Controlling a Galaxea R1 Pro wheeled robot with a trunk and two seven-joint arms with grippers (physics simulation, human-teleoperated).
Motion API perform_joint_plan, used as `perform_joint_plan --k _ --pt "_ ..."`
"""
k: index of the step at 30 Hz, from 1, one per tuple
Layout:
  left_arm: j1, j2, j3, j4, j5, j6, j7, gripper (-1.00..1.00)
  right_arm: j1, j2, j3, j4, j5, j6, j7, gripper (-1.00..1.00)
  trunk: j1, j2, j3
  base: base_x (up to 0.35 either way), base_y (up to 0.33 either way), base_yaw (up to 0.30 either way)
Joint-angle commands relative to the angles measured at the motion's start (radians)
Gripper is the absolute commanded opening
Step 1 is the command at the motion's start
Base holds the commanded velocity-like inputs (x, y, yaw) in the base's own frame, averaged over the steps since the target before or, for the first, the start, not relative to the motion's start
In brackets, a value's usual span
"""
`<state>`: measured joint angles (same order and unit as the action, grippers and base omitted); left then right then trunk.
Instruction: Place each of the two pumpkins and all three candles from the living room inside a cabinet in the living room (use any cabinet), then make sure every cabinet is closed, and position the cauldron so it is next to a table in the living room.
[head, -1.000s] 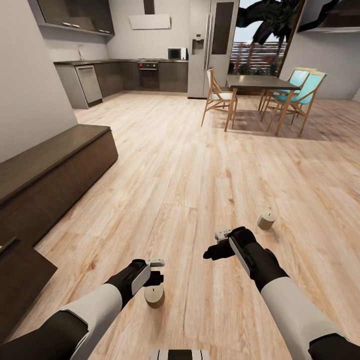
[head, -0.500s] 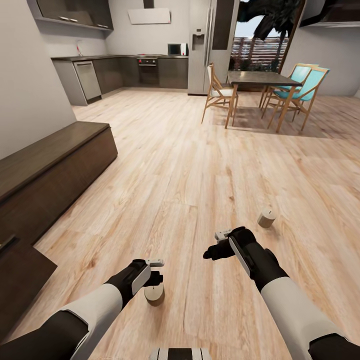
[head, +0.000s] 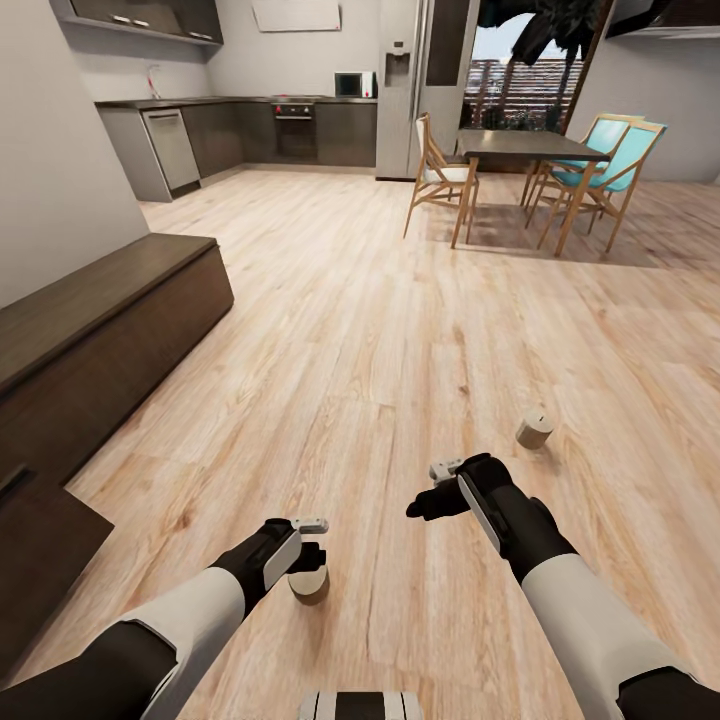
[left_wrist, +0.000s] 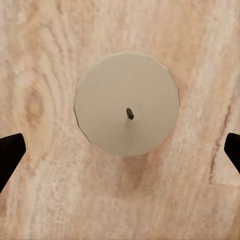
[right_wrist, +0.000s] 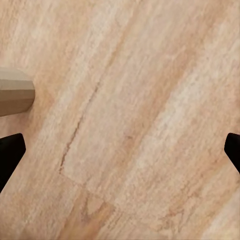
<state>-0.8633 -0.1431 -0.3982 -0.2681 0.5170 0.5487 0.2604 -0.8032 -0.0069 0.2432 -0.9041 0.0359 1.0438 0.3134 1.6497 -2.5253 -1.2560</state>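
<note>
pale oak floorboards (head: 400, 330) stretch from the robot toward a distant kitchen, and two of the candles stand on them, not yet stowed. the left gripper (head: 305, 555) hangs directly over the nearer candle (head: 309, 585), its fingers spread wide on either side and not touching it — the left wrist view looks straight down on the wick. the right gripper (head: 440, 492) is also spread and empty, with the second candle (head: 534, 429) near it, just ahead on the floor. the long dark brown cabinet (head: 110, 340) runs along the wall to the left. judging by this, the task looks early — candles are still to be lifted and shut away.
</note>
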Motion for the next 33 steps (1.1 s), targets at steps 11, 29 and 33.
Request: perform_joint_plan --k 11,29,33 --pt "-0.001 0.0 -0.007 -0.002 0.012 0.003 0.008 1.0 -0.001 -0.001 0.002 -0.001 0.004 0.003 0.005 1.0 0.003 -0.002 -0.024 0.0 0.0 0.0" --pt "-0.001 0.0 -0.007 -0.003 0.012 0.003 0.008 1.0 -0.001 0.0 0.004 -0.001 0.004 0.003 0.006 1.0 0.004 -0.003 -0.039 0.026 0.0 0.0" --pt "0.0 0.0 -0.006 -0.003 0.012 0.003 0.008 1.0 -0.001 0.001 0.004 -0.001 0.004 0.003 0.006 1.0 0.004 -0.003 -0.039 0.192 0.0 0.0"
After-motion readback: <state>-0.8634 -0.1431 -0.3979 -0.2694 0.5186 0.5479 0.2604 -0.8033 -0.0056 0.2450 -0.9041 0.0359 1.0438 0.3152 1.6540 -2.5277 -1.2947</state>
